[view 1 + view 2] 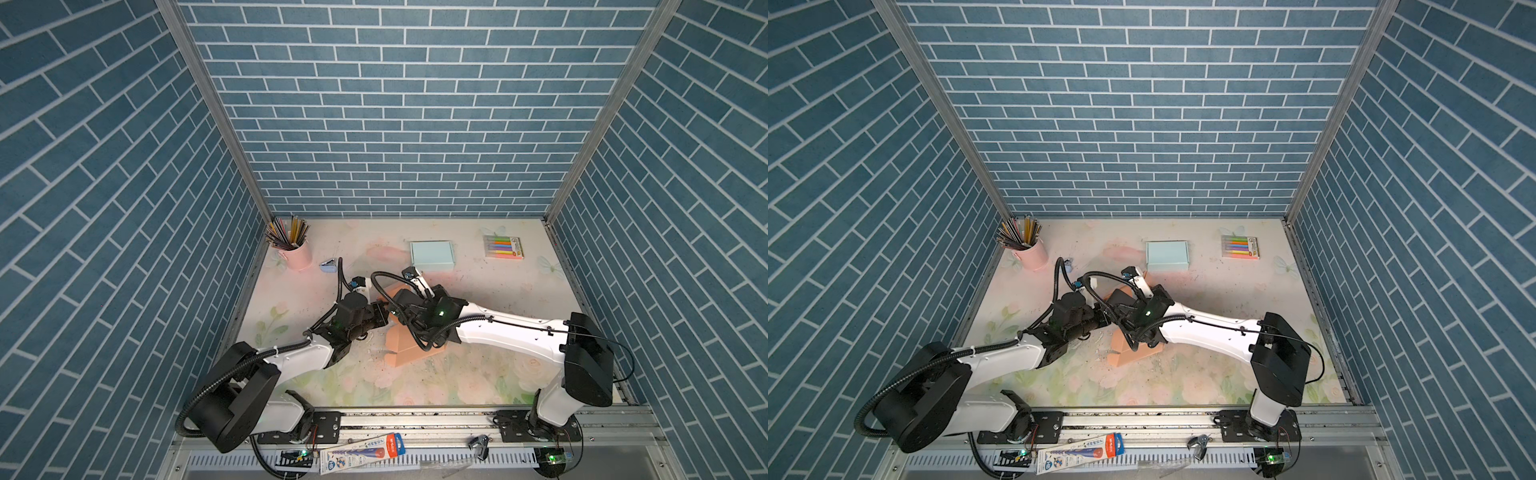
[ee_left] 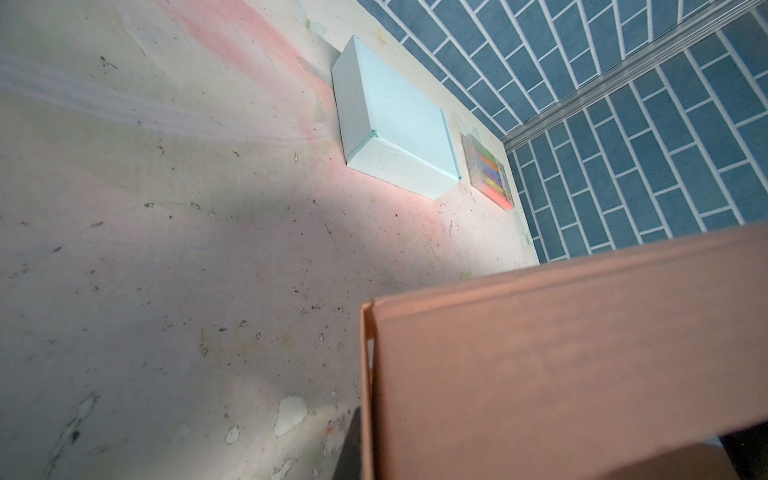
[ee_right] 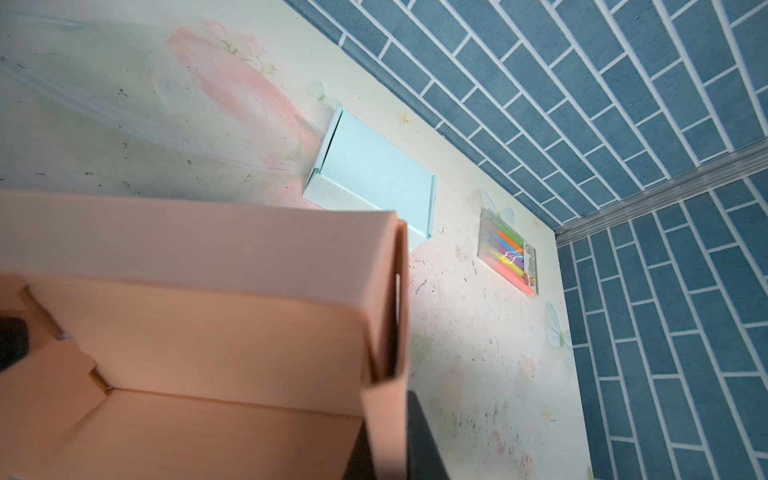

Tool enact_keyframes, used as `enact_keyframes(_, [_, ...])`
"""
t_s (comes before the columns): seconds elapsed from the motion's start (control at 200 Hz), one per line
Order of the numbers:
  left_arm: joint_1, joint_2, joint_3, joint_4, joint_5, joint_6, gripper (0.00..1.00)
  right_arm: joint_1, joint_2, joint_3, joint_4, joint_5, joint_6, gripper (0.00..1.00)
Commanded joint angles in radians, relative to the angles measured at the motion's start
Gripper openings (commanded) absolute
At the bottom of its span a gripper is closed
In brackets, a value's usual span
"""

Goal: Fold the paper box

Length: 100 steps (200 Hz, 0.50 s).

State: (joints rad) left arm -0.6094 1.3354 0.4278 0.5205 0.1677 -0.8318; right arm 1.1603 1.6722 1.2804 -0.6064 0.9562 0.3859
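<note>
**Item 1, left pincer** (image 1: 380, 316): we list it as clenched, its tip against the left side of the paper box (image 1: 409, 352). Whether cardboard is caught in it we cannot tell. Its wrist view shows one salmon panel of the paper box (image 2: 561, 374) at the lower right.

**Item 2, right pincer** (image 1: 395, 311): set over the paper box from the right, its tip close to the left pincer. In its wrist view we note one dark finger (image 3: 419, 436) lying against the outside of an upright side wall. The pincer is clenched.

**Item 3, paper box:** salmon cardboard, partly folded, walls raised, inside open (image 3: 208, 324). It is held up off the flowered desk (image 1: 498, 370), and the arms largely cover it in both top views.

**Item 4, light blue box** (image 1: 432, 254): closed, lying flat behind the paper box and apart from it.

**Item 5, pack of coloured markers** (image 1: 503, 247): behind the paper box and to its right, well apart.

**Item 6, pink cup** (image 1: 299, 255): holds pencils and stands behind the paper box to its left, well apart.

**Item 7, small blue object** (image 1: 329, 266): behind the paper box to its left, nearer to it than the pink cup, too small for us to name.

**Item 8, pen pack** (image 1: 363, 451): in front of the paper box, on the front rail.
</note>
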Motion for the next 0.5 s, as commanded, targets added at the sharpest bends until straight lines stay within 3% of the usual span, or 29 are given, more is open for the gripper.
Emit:
enact_keyframes(0.0, [-0.01, -0.005, -0.006, 0.091, 0.01, -0.013, 0.04, 0.002, 0.024, 0.023, -0.045, 0.032, 0.053, 0.11])
enact_keyframes(0.495, [-0.019, -0.013, -0.012, 0.096, -0.003, -0.013, 0.03, 0.005, 0.047, 0.046, -0.087, 0.052, 0.086, 0.0])
